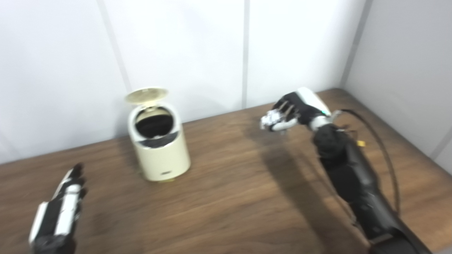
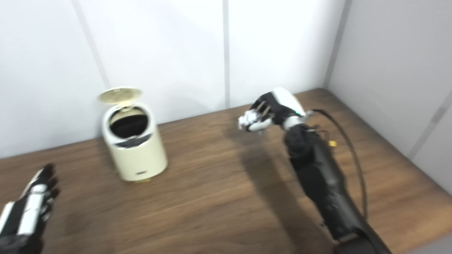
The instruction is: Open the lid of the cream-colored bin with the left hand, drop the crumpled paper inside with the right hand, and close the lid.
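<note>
Your work surface is the wooden desk (image 1: 247,197), set against white wall panels. On it, toward the back left, stands the cream bin (image 1: 160,148), upright, with its round lid (image 1: 146,95) already swung up and back on its hinge; the dark opening faces forward and up, so it is ready to receive the drop.

Your right hand (image 1: 293,113) is raised above the desk, well to the right of the bin. Its fingers (image 1: 273,121) are curled closed around something pale, which you may take to be the crumpled paper (image 2: 247,123); blur prevents certainty. The hand is held high, probably so the load can travel over the rim rather than into the bin wall.

Your left hand (image 1: 58,215) is low at the front left, apart from the bin, fingers extended and holding nothing. It is clear of the opening and placed to return to the lid for closing.
</note>
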Available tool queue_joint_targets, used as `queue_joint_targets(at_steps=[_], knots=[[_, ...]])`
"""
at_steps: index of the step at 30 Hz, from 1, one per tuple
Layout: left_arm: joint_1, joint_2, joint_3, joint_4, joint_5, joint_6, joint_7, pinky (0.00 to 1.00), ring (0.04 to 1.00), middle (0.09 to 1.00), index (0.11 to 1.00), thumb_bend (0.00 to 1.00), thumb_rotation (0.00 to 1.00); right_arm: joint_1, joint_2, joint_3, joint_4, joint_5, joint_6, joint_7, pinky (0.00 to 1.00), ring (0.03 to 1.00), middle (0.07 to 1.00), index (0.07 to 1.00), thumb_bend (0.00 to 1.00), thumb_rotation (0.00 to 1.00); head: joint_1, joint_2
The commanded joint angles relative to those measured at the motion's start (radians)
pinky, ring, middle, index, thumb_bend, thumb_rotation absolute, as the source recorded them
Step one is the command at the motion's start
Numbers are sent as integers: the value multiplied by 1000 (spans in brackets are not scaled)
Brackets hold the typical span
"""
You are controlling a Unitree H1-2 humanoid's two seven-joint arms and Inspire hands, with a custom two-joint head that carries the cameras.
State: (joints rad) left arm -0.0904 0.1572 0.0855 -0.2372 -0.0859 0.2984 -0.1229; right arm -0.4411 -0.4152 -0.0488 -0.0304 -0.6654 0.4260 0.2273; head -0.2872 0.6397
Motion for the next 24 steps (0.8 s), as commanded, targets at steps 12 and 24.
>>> queue_joint_targets(at_steps=[12, 24], knots=[[29, -8, -31, 13, 56, -84, 19, 978, 990, 981, 963, 467, 732, -57, 62, 167, -352, -5, 8, 57, 297, 380, 502, 551, 489, 0, 132, -24], [38, -28, -41, 30, 81, -103, 30, 994, 997, 987, 958, 441, 729, -125, 220, 268, -346, -52, -39, 18, 313, 390, 518, 513, 494, 0, 165, -34]])
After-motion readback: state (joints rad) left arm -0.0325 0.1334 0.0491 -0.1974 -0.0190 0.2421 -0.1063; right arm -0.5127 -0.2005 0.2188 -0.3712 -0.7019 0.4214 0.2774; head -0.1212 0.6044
